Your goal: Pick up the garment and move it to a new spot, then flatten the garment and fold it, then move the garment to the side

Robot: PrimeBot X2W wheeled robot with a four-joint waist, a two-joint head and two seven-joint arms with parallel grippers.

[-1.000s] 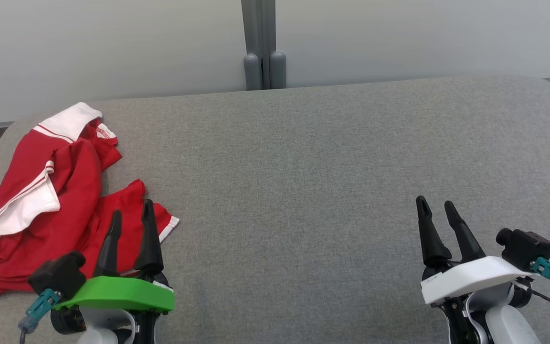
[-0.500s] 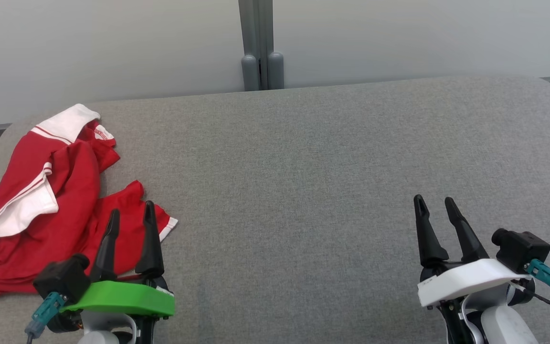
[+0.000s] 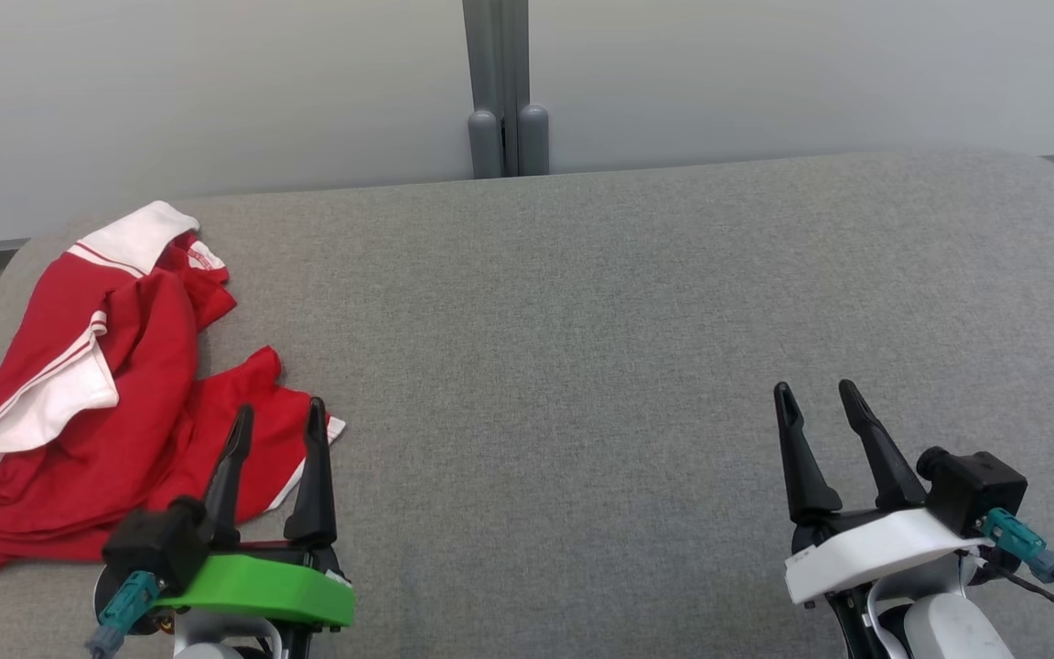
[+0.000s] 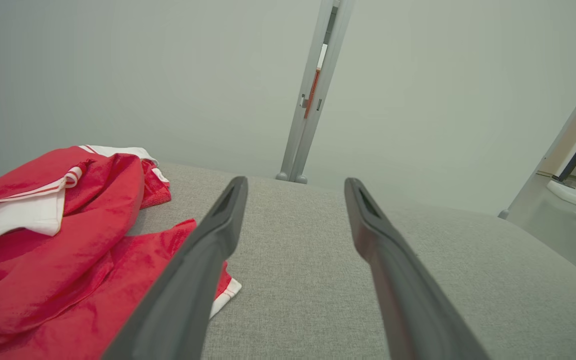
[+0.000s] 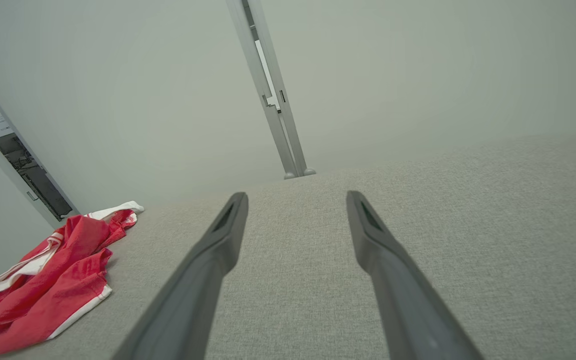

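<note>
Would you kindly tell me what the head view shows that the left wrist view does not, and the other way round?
Head view alone: the right gripper, open above bare cushion.
Left wrist view alone: a strip of floor past the cushion's right end, with small items too tiny to identify.
Both: the crumpled red and white garment at the cushion's left end, the left gripper open by its white-trimmed hem, and the grey post behind.
</note>
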